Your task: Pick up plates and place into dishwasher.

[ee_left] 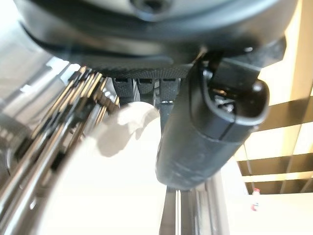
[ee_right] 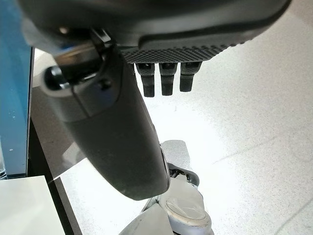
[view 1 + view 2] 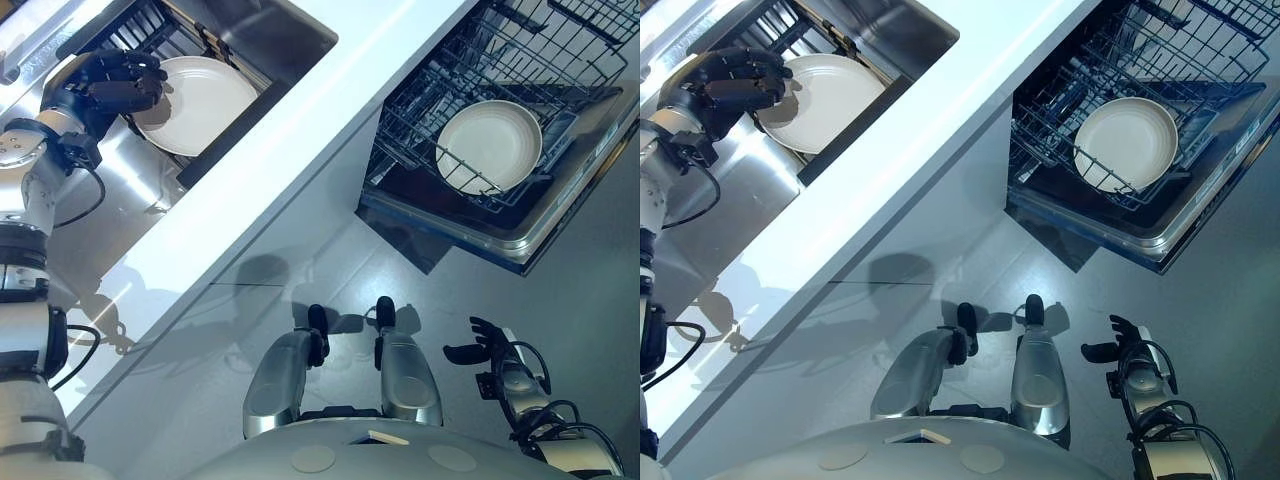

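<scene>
Plain cream-white plate (image 3: 205, 100) beside a black robot hand (image 3: 110, 85), another cream-white plate (image 3: 490, 145) in a dark wire dishwasher rack (image 3: 420, 100), glossy white table (image 3: 300, 130), grey speckled floor (image 3: 330, 260).

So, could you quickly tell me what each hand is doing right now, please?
Left hand: closing on the round white plate in the sink rack.
Right hand: open, empty, low by the floor.
</scene>
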You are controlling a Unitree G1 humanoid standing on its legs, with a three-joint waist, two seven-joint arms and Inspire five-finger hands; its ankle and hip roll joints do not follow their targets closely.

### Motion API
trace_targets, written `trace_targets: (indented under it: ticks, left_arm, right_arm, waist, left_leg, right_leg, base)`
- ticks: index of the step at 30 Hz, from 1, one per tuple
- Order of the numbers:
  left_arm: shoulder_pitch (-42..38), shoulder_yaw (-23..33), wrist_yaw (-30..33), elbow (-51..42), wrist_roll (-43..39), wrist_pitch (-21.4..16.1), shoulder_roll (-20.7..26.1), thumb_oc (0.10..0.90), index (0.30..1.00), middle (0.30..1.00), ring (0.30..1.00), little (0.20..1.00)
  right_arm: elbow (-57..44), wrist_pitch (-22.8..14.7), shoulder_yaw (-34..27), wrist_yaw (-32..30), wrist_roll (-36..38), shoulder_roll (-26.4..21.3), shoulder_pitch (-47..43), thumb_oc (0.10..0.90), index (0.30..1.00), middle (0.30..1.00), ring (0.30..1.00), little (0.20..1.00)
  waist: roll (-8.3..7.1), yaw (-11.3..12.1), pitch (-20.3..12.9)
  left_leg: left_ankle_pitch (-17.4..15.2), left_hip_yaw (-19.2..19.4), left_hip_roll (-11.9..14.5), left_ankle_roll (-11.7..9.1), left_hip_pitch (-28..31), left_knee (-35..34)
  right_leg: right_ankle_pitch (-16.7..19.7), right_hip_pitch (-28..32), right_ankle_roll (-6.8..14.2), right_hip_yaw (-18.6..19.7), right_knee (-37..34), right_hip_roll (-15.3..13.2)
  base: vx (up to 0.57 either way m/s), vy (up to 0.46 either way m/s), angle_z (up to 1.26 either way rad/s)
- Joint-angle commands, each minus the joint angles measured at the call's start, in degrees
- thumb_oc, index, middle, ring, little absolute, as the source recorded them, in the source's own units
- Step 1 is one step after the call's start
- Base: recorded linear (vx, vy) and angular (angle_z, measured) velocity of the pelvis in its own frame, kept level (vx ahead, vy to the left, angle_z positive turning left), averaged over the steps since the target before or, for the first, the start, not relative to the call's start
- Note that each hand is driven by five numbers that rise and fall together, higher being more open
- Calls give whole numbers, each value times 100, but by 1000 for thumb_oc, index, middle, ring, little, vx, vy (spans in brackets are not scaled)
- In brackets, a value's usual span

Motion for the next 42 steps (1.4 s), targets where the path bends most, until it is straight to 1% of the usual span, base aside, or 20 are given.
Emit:
trace_targets:
  ticks: [1, 4, 7, 11, 14, 15, 16, 17, 18, 19, 20, 24, 26, 27, 29, 30, 32, 36, 40, 42]
  left_arm:
    - [661, -384, -602, -62, 126, 466, -148, 364, 526, 526, 526, 464]
    - [697, -350, -640, -39, 167, 444, -117, 380, 540, 540, 540, 480]
    - [697, -341, -597, -33, 157, 399, -122, 375, 535, 535, 535, 475]
    - [742, -228, -263, -57, 67, 199, -119, 366, 528, 528, 528, 466]
    - [757, -36, 418, -120, -53, -120, -87, 364, 526, 526, 526, 464]
    - [751, 38, 689, -145, -63, -290, -79, 254, 432, 432, 432, 354]
    - [749, 90, 862, -179, -9, -389, -69, 254, 432, 432, 432, 354]
    - [744, 169, 1121, -230, -25, -583, -50, 251, 429, 429, 429, 351]
    - [754, 265, 1303, -283, -83, -740, -46, 202, 387, 387, 387, 302]
    - [773, 379, 1623, -411, -25, -931, -56, 177, 366, 366, 366, 277]
    - [774, 453, 1870, -523, -6, -1131, -77, 169, 359, 359, 359, 269]
    - [884, 698, 2484, -862, 335, -1475, -35, 182, 371, 371, 371, 282]
    - [922, 803, 2725, -1004, 289, -1548, -4, 188, 375, 375, 375, 288]
    - [958, 847, 2851, -1075, 296, -1587, 3, 147, 340, 340, 340, 247]
    - [1023, 947, 3054, -1168, 360, -1654, 0, 163, 354, 354, 354, 263]
    - [1056, 994, 3165, -1217, 360, -1705, 20, 202, 387, 387, 387, 302]
    - [1095, 1067, 3328, -1304, 463, -1705, 42, 210, 394, 394, 394, 310]
    - [1183, 1169, 3311, -1297, 475, -1746, 66, 210, 394, 394, 394, 310]
    - [1221, 1191, 3231, -1267, 480, -1673, 71, 213, 396, 396, 396, 313]
    - [1248, 1199, 3195, -1248, 482, -1677, 68, 235, 415, 415, 415, 335]
  right_arm:
    - [-91, -68, -31, -74, -5, -174, 277, 800, 900, 900, 900, 900]
    - [-77, -60, -21, -92, 9, -154, 287, 800, 900, 900, 900, 900]
    - [-71, -54, -15, -110, 23, -138, 284, 800, 900, 900, 900, 900]
    - [-54, -58, -25, -111, 7, -116, 299, 800, 900, 900, 900, 900]
    - [-74, -83, -5, -136, 25, -77, 344, 800, 900, 900, 900, 900]
    - [-92, -86, 9, -148, 35, -60, 359, 800, 900, 900, 900, 900]
    - [-102, -88, 18, -155, 46, -52, 371, 800, 900, 900, 900, 900]
    - [-106, -113, 33, -168, 67, -35, 390, 800, 900, 900, 900, 900]
    - [-115, -128, 31, -174, 71, -10, 400, 800, 900, 900, 900, 900]
    - [-123, -148, 45, -182, 91, 9, 409, 800, 900, 900, 900, 900]
    - [-119, -173, 64, -194, 112, 22, 412, 800, 900, 900, 900, 900]
    - [-121, -218, 81, -206, 103, 34, 436, 800, 900, 900, 900, 900]
    - [-140, -224, 95, -190, 76, 18, 454, 800, 900, 900, 900, 900]
    - [-144, -232, 99, -184, 66, 9, 467, 800, 900, 900, 900, 900]
    - [-154, -229, 97, -180, 40, -1, 487, 800, 900, 900, 900, 900]
    - [-154, -234, 89, -176, 24, -12, 510, 800, 900, 900, 900, 900]
    - [-154, -227, 106, -183, 13, -25, 540, 800, 900, 900, 900, 900]
    - [-93, -265, 80, -158, -59, -64, 573, 800, 900, 900, 900, 900]
    - [-135, -235, 76, -125, -107, -84, 613, 800, 900, 900, 900, 900]
    - [-159, -237, 83, -122, -122, -85, 631, 800, 900, 900, 900, 900]
  waist:
    - [11, 30, -86]
    - [9, 49, -135]
    - [5, 59, -160]
    - [-4, 78, -215]
    - [-29, 93, -248]
    - [-43, 99, -260]
    - [-50, 104, -268]
    - [-58, 111, -277]
    - [-70, 122, -294]
    - [-86, 136, -309]
    - [-103, 146, -328]
    - [-138, 179, -416]
    - [-161, 178, -471]
    - [-169, 178, -490]
    - [-180, 174, -521]
    - [-183, 172, -542]
    - [-189, 166, -576]
    - [-187, 154, -610]
    - [-182, 141, -634]
    - [-173, 139, -639]
  left_leg:
    - [127, 105, -349, 20, 812, -1382]
    - [121, 89, -347, 13, 865, -1408]
    - [121, 64, -347, 9, 901, -1437]
    - [128, 33, -343, 3, 960, -1504]
    - [131, 9, -340, 1, 981, -1527]
    - [131, -2, -343, -2, 981, -1537]
    - [130, -7, -344, -5, 984, -1544]
    - [130, -20, -346, -8, 992, -1551]
    - [127, -35, -349, -8, 1002, -1570]
    - [126, -54, -347, -15, 1015, -1589]
    - [125, -68, -357, -19, 1024, -1606]
    - [108, -109, -357, -35, 1096, -1683]
    - [99, -121, -360, -46, 1137, -1715]
    - [92, -128, -360, -53, 1159, -1719]
    - [79, -140, -359, -62, 1196, -1730]
    - [78, -149, -358, -69, 1214, -1739]
    - [67, -153, -353, -84, 1257, -1753]
    - [51, -150, -344, -105, 1296, -1754]
    - [57, -148, -330, -120, 1317, -1757]
    - [61, -148, -330, -127, 1317, -1753]
  right_leg:
    - [-581, -367, 59, -111, 377, 423]
    - [-598, -303, 69, -134, 339, 420]
    - [-618, -261, 72, -152, 307, 424]
    - [-650, -198, 81, -166, 253, 441]
    - [-678, -152, 82, -176, 221, 450]
    - [-682, -136, 77, -181, 206, 451]
    - [-682, -124, 74, -184, 196, 452]
    - [-690, -109, 71, -189, 191, 453]
    - [-699, -92, 69, -195, 176, 455]
    - [-698, -70, 57, -205, 157, 459]
    - [-690, -44, 52, -204, 132, 463]
    - [-696, 68, 31, -206, 40, 484]
    - [-689, 144, 9, -193, -14, 504]
    - [-684, 186, 0, -187, -37, 510]
    - [-685, 244, -20, -181, -62, 521]
    - [-684, 276, -27, -181, -76, 524]
    - [-670, 339, -42, -190, -103, 520]
    - [-656, 422, -59, -195, -141, 512]
    - [-667, 491, -70, -201, -171, 509]
    - [-675, 511, -78, -210, -182, 511]
  base:
    - [-12, -34, 1]
    - [-6, -35, 0]
    - [-10, -22, 2]
    - [-17, -39, 2]
    - [-23, -46, -1]
    - [-32, -43, 0]
    - [-33, -40, 1]
    - [-30, -39, 1]
    - [-41, -57, 1]
    - [-44, -59, 1]
    - [-40, -53, 1]
    - [-23, -36, -1]
    - [-12, -32, -1]
    - [-6, -31, 0]
    - [0, 0, 0]
    - [0, 0, 0]
    - [0, 0, 0]
    - [0, 0, 0]
    - [0, 0, 0]
    - [0, 0, 0]
